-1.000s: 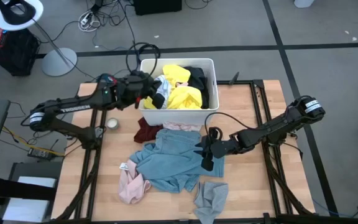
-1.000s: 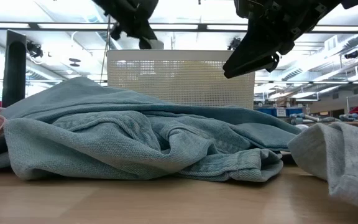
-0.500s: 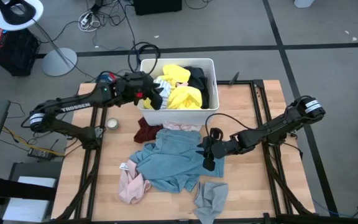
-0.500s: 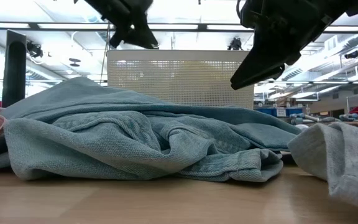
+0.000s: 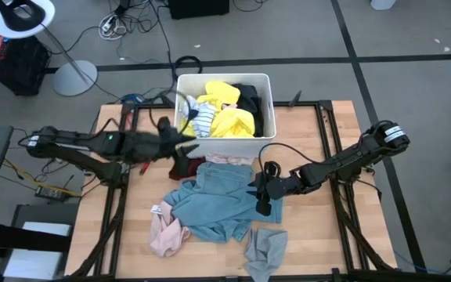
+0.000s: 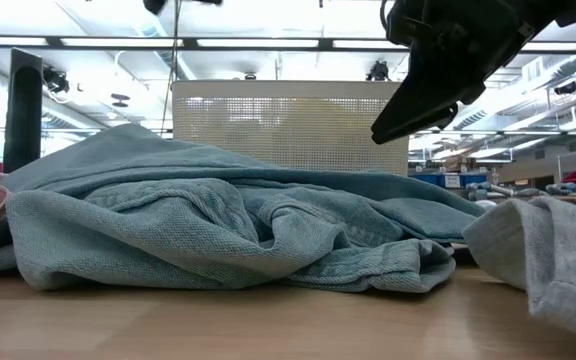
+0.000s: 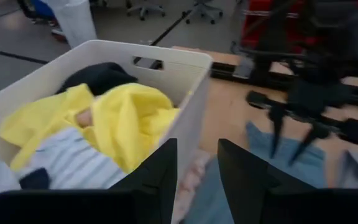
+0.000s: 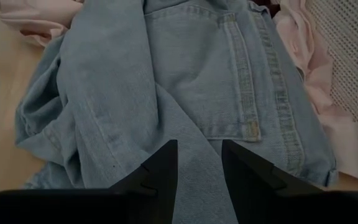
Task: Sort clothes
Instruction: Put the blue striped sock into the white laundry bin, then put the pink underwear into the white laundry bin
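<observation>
The white bin (image 5: 224, 142) stands at the table's far edge. It holds yellow (image 5: 229, 119), striped (image 7: 73, 163) and black (image 5: 249, 98) clothes. On the wood in front of it lie a light blue denim garment (image 5: 210, 200), a maroon one (image 5: 183, 164), a pink one (image 5: 167, 236) and a grey one (image 5: 265, 251). My left gripper (image 5: 185, 143) hangs open and empty beside the bin's near left corner. My right gripper (image 5: 260, 193) hangs open just above the denim garment's right edge (image 8: 166, 81), touching nothing.
A pale pink garment (image 5: 229, 160) lies against the bin's near wall. Black frame rails (image 5: 326, 133) run along the table's left and right sides. Bare wood (image 5: 312, 235) shows to the right of the clothes and at the near left corner.
My left gripper has drawn back from above the bin's left side toward the table's near left. It now stands outside the bin's near left corner. The striped garment lies uncovered in the bin.
</observation>
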Robot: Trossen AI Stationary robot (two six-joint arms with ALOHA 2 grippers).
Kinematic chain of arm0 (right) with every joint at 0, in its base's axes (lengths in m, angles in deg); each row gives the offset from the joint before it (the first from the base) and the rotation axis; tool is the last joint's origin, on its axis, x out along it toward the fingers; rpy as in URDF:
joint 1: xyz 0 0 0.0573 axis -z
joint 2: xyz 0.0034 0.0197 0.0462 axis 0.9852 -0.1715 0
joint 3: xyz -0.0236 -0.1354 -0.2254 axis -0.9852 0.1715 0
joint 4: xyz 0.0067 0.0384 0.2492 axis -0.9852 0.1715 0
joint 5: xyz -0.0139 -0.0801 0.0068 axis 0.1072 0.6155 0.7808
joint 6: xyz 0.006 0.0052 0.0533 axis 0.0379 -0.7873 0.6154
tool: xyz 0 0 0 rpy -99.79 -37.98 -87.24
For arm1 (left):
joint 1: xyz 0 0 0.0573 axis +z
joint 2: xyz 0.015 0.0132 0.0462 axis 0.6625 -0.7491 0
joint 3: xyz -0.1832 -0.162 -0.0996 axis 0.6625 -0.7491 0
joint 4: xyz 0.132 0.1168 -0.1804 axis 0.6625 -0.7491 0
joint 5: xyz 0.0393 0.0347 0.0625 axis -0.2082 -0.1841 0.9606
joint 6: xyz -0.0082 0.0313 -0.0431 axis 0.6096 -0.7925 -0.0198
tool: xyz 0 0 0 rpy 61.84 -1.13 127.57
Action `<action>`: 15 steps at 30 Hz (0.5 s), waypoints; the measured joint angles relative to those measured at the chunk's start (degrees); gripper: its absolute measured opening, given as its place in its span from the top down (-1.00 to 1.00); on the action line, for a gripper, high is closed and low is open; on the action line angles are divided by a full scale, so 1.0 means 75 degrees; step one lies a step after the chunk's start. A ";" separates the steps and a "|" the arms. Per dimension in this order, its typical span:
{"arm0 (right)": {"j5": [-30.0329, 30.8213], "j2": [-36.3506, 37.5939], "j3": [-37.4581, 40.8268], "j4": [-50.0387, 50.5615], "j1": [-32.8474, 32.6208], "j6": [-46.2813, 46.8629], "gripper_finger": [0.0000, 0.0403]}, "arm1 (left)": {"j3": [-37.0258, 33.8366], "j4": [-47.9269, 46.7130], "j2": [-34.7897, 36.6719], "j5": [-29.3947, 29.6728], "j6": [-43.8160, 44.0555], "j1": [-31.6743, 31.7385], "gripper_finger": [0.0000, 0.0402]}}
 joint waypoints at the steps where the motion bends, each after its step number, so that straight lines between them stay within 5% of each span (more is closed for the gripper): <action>1: 0.0000 0.0000 0.0000 -0.0007 0.0000 0.0003 0.38 | 0.0003 -0.0077 0.0000 0.0200 0.0091 -0.0300 0.40; 7: -0.0022 0.0000 0.0000 -0.0391 0.0000 0.0000 0.38 | -0.0728 -0.0153 0.0073 0.1483 0.0882 -0.1768 0.41; 15: -0.0081 0.0000 -0.0038 -0.0767 -0.0136 -0.0026 0.38 | -0.2632 0.0999 0.0436 0.1722 0.2652 -0.3134 0.41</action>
